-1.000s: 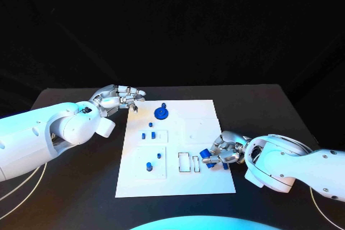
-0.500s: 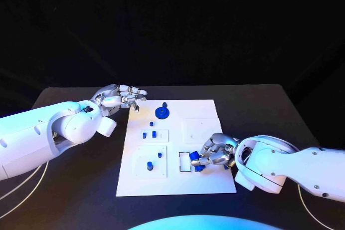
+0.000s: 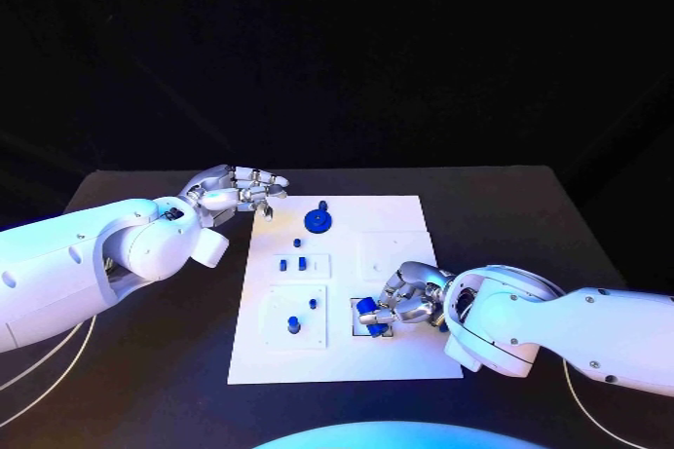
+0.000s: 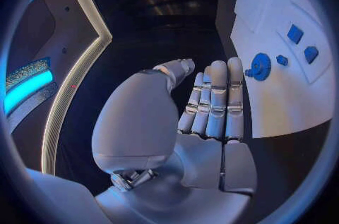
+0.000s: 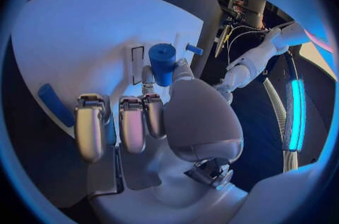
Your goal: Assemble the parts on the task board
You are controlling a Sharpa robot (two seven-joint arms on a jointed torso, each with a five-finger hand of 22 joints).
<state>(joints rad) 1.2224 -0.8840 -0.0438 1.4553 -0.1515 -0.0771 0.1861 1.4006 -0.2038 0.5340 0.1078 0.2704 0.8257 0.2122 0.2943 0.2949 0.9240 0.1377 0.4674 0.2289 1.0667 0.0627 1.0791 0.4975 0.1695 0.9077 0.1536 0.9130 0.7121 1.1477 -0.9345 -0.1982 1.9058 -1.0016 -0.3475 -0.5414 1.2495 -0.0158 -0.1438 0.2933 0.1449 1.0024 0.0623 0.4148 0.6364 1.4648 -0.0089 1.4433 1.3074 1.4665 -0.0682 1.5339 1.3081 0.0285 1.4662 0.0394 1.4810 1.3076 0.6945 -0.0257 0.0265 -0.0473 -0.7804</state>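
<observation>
The white task board [image 3: 400, 220] lies mid-table. My right hand [image 3: 403, 298] is low over its near middle, above two narrow slots [image 3: 358, 322], and pinches a blue block-like part [image 5: 163, 61] between thumb and a finger. A blue bar [image 5: 55, 104] lies by the other fingers; I cannot tell whether it is touched. My left hand [image 3: 236, 189] hovers at the board's far left corner, its fingers [image 4: 214, 101] stretched side by side and holding nothing. On the board are a round blue disc [image 3: 318, 218], two small blocks [image 3: 291, 265] and small pegs [image 3: 292, 324].
Black table [image 3: 140, 371] surrounds the board on all sides. The board's far right quarter [image 3: 393, 244] carries shallow white recesses. In the left wrist view the disc [image 4: 260, 66] and the blocks [image 4: 295, 34] lie to the right of my fingers.
My right hand has moved left from the board's right edge to above the slots, carrying the blue part. The left hand has barely moved.
</observation>
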